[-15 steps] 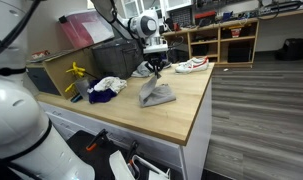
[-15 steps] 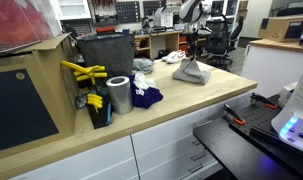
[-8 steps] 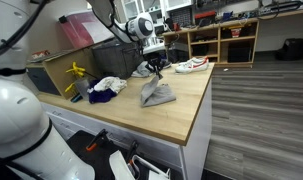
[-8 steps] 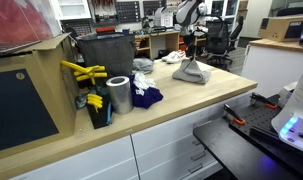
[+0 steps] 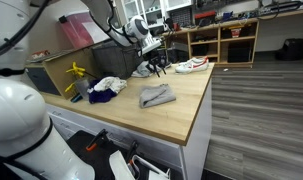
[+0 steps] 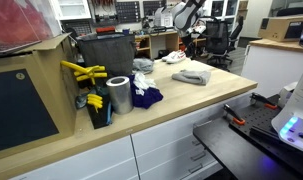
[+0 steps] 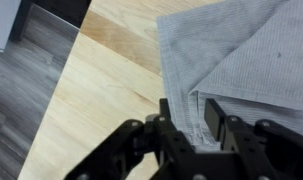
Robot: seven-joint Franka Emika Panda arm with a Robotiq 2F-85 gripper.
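**End effector above a folded grey cloth on a wooden tabletop**

In both exterior views the end effector (image 5: 154, 66) (image 6: 193, 40) hangs above the grey cloth (image 5: 157, 96) (image 6: 192, 75), clear of it. The cloth lies flat on the tabletop (image 5: 183, 118) (image 6: 186, 105), near its far end. The first of these views shows the fingers apart.

The wrist view looks down at a slant. There the end effector (image 7: 191, 118) has its fingers (image 7: 167, 122) apart, with nothing clamped. A stitched edge of the cloth (image 7: 241, 60) shows in the gap. Pale wood grain of the tabletop (image 7: 101, 90) fills the left, and grey floor lies past its edge.

Only the exterior views show the surroundings:

- a white shoe (image 5: 194, 65) (image 6: 174, 57) lies beyond the cloth;
- crumpled blue and white rags (image 5: 106, 87) (image 6: 143, 96) lie nearer the wall side;
- a metal can (image 6: 118, 95) stands beside them;
- a yellow tool (image 5: 76, 73) (image 6: 81, 72) sits by a dark bin (image 6: 106, 55).

Open shelves (image 5: 226, 40) and plank flooring (image 5: 261, 110) mark a workshop room.
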